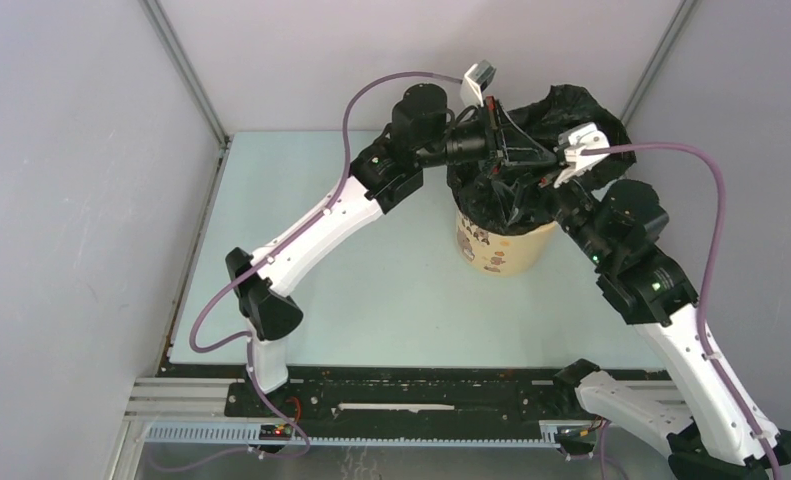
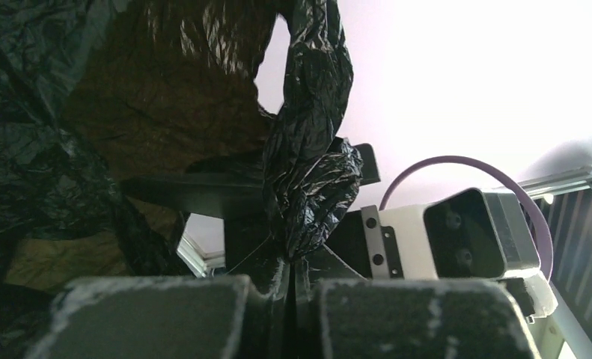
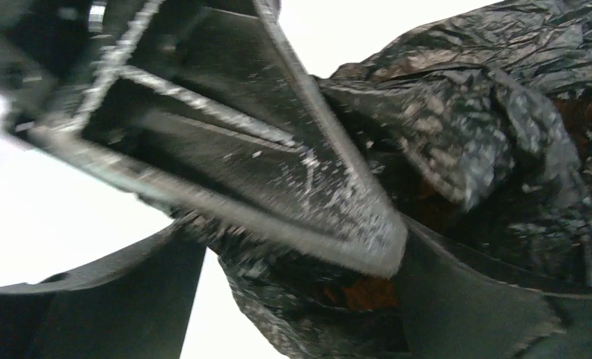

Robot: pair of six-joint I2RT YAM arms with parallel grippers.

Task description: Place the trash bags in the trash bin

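Bag (image 1: 574,108): thin black film, v. light, soft, crinkly, no stiffness. It billows and springs back, and is slick where glossy. It's draped over and partly down in the mouth of bin (image 1: 506,250), with a big puff standing up beyond both grippers, well above the rim. Best hold, I'd judge: a bunched twist or loop handle, not flat film, which would likely slip or tear.

L gripper (image 2: 293,299) is clenched on just such a twisted strand, which rises straight out of the closed tips. Wider film hangs off to one side. R gripper (image 3: 300,258) has jaws spread, film lying loose btwn them and L's finger crossing in front; no pinch seen. Both tips are v. close together, right over the bin mouth.

Bin is directly below the grippers, upright on table (image 1: 371,290). It has small bear pics + dark lettering on its side, too small to read. No other brand/label legible. R wrist cam (image 2: 472,235) sits just beyond L's tips, purple cable (image 2: 457,161) looping above it.
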